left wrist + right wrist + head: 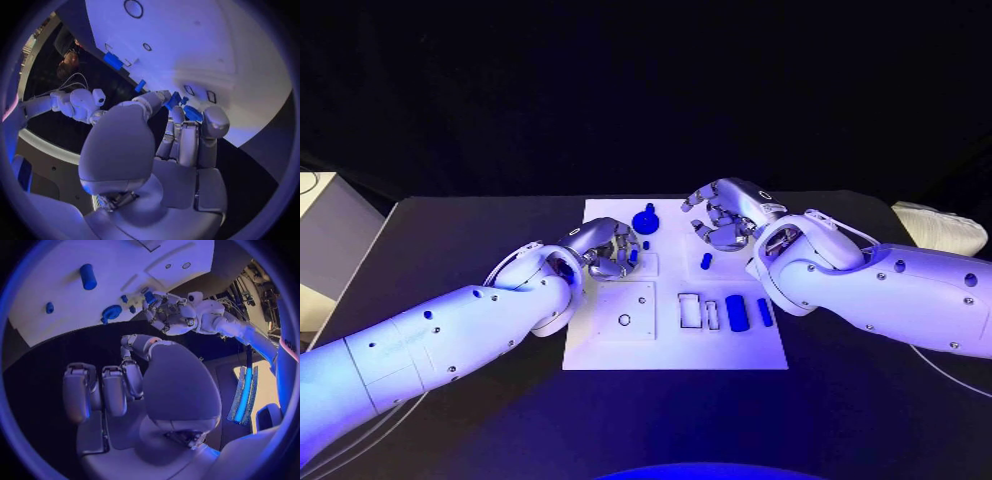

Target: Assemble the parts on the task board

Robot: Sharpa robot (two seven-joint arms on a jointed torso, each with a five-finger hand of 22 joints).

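My left robot hand (606,250) sits at the 9 o'clock edge of the white plate task board (610,345), fingers curled down with a small blue part (176,99) pinched at the fingertips (164,96). I judge it's kept low and close so the part can go into a seat near that edge. The left wrist view shows the pinch on blue plastic; I can't tell the piece's full shape. Left arm comes in from 8 o'clock, wrist bent down over the board.

My right robot hand (724,212) hovers over the board's far side around 1 o'clock, fingers curled in with nothing visible in them in the right wrist view. Looks parked clear of the left hand's work. Right arm enters from 4 o'clock, elbow high.

Outward: a blue round knob-like part (646,221) stands at 12 o'clock, a small blue peg (707,261) mid-board, and a blue cylinder (736,312) plus a thinner blue bar (764,311) lie near 4 o'clock beside rectangular slots. The board rests on the black surface (473,230).
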